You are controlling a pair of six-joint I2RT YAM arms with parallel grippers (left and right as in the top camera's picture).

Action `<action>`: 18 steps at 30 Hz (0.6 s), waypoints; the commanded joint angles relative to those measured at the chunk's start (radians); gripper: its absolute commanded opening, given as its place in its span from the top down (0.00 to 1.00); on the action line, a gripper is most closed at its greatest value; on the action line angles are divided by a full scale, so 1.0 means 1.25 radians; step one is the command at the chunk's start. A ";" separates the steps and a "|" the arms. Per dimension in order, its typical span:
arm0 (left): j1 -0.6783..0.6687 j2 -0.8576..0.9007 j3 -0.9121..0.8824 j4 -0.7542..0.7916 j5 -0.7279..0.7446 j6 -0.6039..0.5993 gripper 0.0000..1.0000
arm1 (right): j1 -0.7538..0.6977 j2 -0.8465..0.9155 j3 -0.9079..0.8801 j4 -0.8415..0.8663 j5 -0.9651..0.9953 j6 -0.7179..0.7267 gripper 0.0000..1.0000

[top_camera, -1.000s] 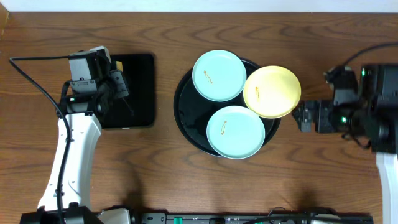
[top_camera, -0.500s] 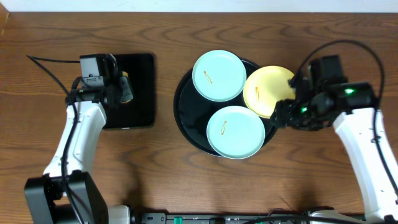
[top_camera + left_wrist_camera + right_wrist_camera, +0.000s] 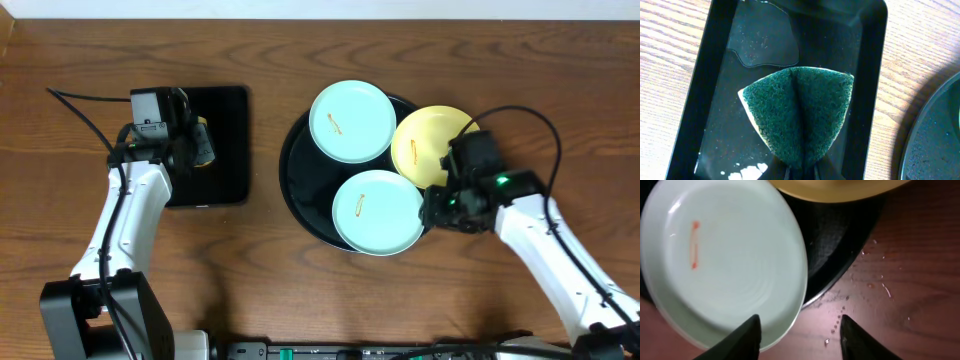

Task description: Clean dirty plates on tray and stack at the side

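Three plates lie on the round black tray (image 3: 303,180): a pale blue plate (image 3: 351,121) at the back, a pale yellow plate (image 3: 425,143) at the right, and a pale blue plate (image 3: 377,211) at the front. Each carries a small orange streak. My right gripper (image 3: 431,206) is open at the front plate's right rim. In the right wrist view the front plate (image 3: 725,260) has its rim between the open fingers (image 3: 800,330), with the tray (image 3: 840,240) behind it. My left gripper (image 3: 801,171) is shut on a green sponge (image 3: 800,112).
The sponge hangs over a small rectangular black tray (image 3: 225,110) at the left, which holds water (image 3: 765,35). Water droplets (image 3: 840,317) lie on the wood table (image 3: 520,80) beside the round tray. The left arm's cable (image 3: 80,98) runs across the table.
My right arm has swung in from the table's right edge to the front blue plate's right rim. My left gripper moved down over the rectangular tray, then stayed still.
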 commanded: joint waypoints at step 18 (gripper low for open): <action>0.000 -0.006 -0.003 -0.006 -0.004 -0.006 0.92 | 0.080 0.093 -0.082 0.098 0.069 0.208 0.77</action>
